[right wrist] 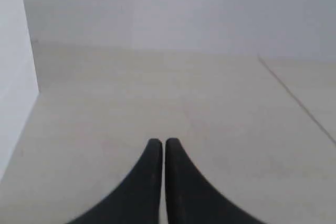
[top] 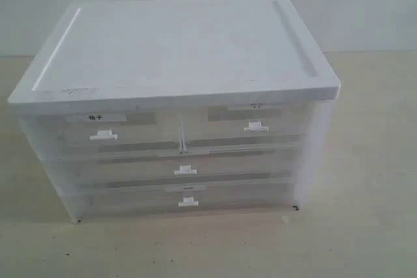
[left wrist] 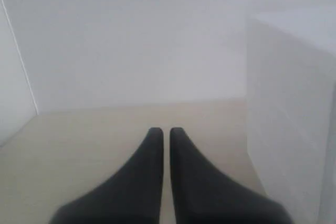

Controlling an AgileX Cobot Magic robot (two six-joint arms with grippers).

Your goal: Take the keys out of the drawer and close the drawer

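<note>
A white drawer cabinet (top: 176, 50) stands in the middle of the exterior view. The drawer (top: 247, 122) is the top right half-width one, translucent, with a small white tab handle (top: 256, 126) and a faint mark above it; it sits flush with the other fronts. No keys show in any view. Neither arm appears in the exterior view. My left gripper (left wrist: 166, 131) is shut with nothing in it, above bare table, the cabinet's side (left wrist: 289, 114) beside it. My right gripper (right wrist: 163, 142) is also shut and empty over bare table.
The top left half-width drawer (top: 104, 128) carries a white label with dark characters. Two full-width drawers (top: 186, 168) lie below. The pale wooden table (top: 365, 226) runs around the cabinet, with a white wall behind. A white cabinet edge (right wrist: 13, 77) shows in the right wrist view.
</note>
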